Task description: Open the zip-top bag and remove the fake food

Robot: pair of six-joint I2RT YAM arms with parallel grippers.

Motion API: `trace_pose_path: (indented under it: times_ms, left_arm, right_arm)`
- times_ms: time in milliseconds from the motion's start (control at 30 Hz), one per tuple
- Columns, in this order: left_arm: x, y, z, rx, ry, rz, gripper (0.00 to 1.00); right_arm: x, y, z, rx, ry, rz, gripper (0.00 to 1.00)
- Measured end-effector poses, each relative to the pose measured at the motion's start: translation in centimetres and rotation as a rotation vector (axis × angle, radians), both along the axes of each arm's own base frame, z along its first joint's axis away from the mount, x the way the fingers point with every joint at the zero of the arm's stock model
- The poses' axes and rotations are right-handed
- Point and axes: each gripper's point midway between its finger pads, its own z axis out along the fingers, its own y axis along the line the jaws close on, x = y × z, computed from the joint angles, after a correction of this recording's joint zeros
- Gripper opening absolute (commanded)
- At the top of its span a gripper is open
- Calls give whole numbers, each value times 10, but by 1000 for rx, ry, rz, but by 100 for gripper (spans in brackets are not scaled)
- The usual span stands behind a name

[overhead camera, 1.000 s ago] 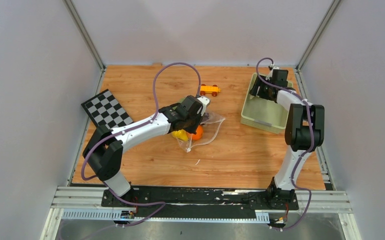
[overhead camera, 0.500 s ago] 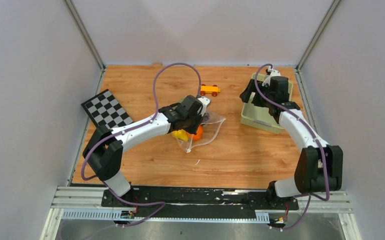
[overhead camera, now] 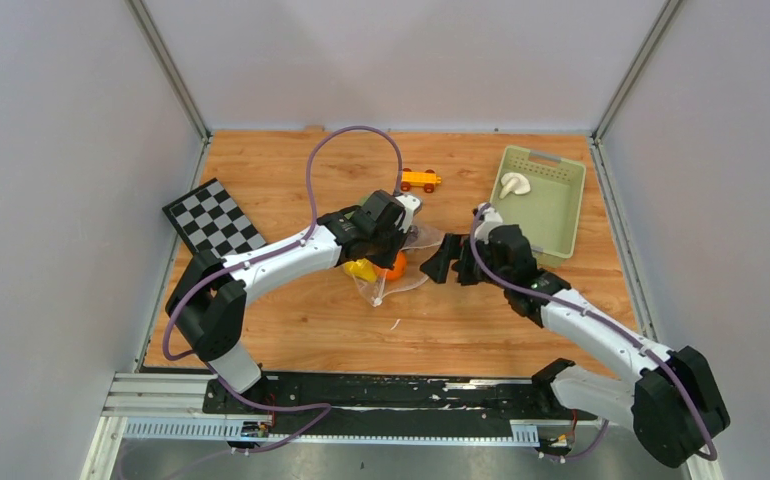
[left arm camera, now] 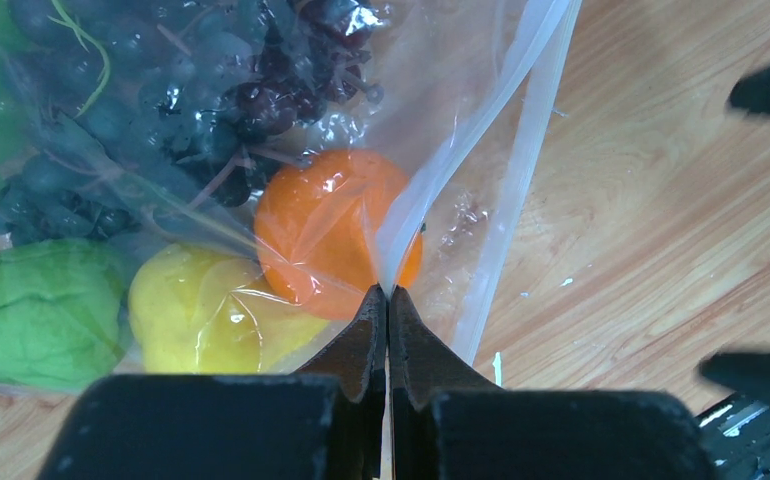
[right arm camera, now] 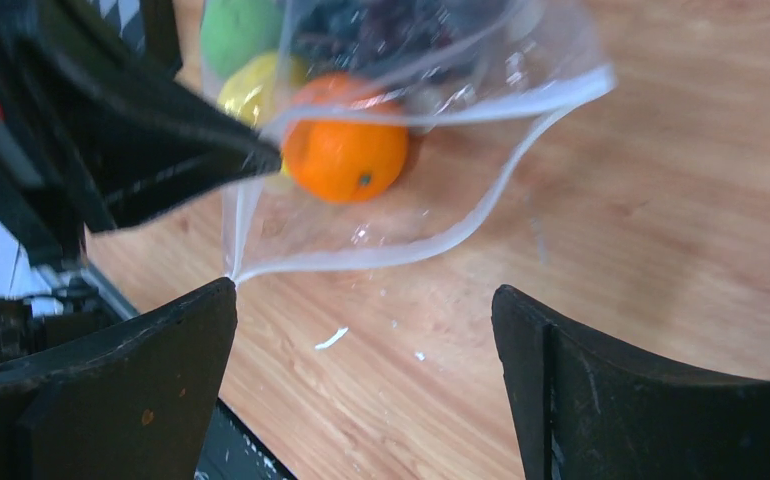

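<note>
My right gripper, jaws spread wide and empty, has swung back from upper right to the mouth of the zip-top bag mid-frame. My left gripper is clenched on its rim. The orange ball sits nearest the opening; likely next. Upper right, the mushroom rests in the green bin: one out.

The clear crinkly plastic zip-top bag has a whitish zip strip. Round plastic ball: orange. Plastic lemon: yellow. Leafy plastic piece: green. Plastic grape bunch: dark purple. Flat checkered board, left of the top view: black-and-white squares.
</note>
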Motion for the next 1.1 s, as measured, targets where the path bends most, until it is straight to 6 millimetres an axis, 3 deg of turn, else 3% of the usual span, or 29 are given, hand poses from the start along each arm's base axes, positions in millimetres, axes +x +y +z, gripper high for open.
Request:
trace_pose_path:
  times_ms: [133,233,633,1100]
  left_arm:
    - [0,0,0,0,1,-1,0]
    - [0,0,0,2,0,-3,0]
    - [3,0,10,6,-11,-11,0]
    - [0,-2,12,3,2,-27,0]
  right_arm:
    - [-23,23,-17,4,-36,77,96]
    - [-26,34,-24,-8,-89,110,96]
    - [3,66,-53,-106,-437,258,91]
    - [30,97,-83,-77,-621,303,89]
